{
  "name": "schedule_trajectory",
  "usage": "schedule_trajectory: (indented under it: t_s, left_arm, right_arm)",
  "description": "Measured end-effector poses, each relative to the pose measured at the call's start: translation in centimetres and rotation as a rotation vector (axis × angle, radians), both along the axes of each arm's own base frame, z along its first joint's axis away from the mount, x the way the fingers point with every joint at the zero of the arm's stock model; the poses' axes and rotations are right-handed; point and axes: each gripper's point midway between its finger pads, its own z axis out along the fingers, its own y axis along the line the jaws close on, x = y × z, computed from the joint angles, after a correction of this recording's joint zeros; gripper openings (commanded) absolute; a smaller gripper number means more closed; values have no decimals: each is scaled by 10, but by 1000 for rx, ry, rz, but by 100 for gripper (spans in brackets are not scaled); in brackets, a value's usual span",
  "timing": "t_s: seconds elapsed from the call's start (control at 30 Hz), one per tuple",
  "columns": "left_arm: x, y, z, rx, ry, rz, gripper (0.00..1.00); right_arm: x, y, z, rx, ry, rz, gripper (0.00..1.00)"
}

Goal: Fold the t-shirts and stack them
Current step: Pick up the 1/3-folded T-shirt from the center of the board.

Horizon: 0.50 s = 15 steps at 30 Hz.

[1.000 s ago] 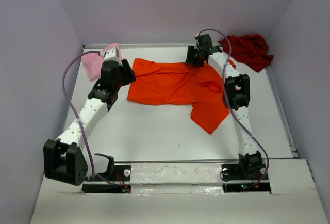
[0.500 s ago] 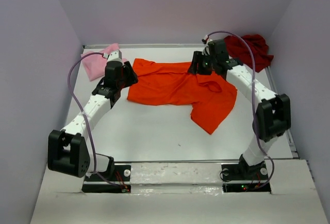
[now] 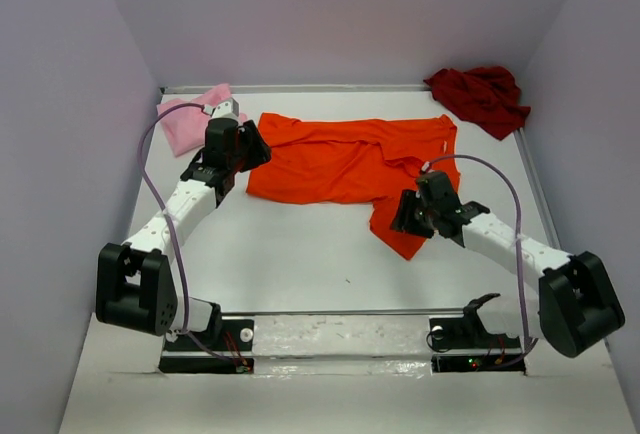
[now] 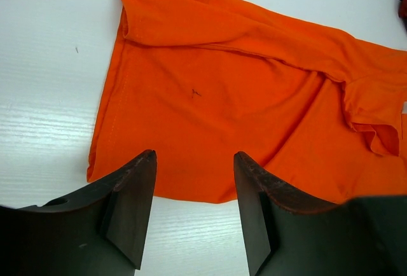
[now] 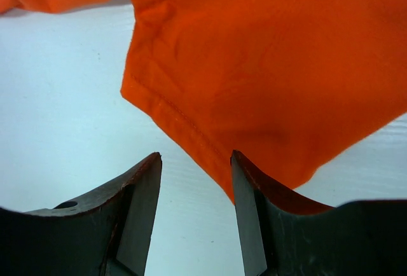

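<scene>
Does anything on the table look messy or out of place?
Nothing looks damaged. The orange t-shirt lies spread but wrinkled and askew mid-table, one part flopped toward the near side. The dark red t-shirt is a crumpled heap in the far right corner, the light pink t-shirt bunched far left.

The orange t-shirt (image 3: 330, 159) is plain bright orange, the pink t-shirt (image 3: 185, 126) pale, and the dark red t-shirt (image 3: 480, 96) deep and unpatterned. The surface (image 3: 300, 246) is white; the fingers (image 4: 129, 209) are black.
</scene>
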Motion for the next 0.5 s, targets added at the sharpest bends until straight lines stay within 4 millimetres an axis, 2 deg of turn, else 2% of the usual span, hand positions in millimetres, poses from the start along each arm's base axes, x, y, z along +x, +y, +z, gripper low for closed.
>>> schedule_trajectory:
  t_s: [0.3,0.4,0.5]
  left_arm:
    - [0,0,0,-2,0,-2,61]
    - [0,1,0,-1,0,2,61]
    - [1,3,0,-1,0,5,61]
  right_arm:
    - [-14,-15,46,54,-128,-116,54]
    - [-22,-18,49,63,-118,-134,54]
    - [-33,-24,40,51,-81,-149,54]
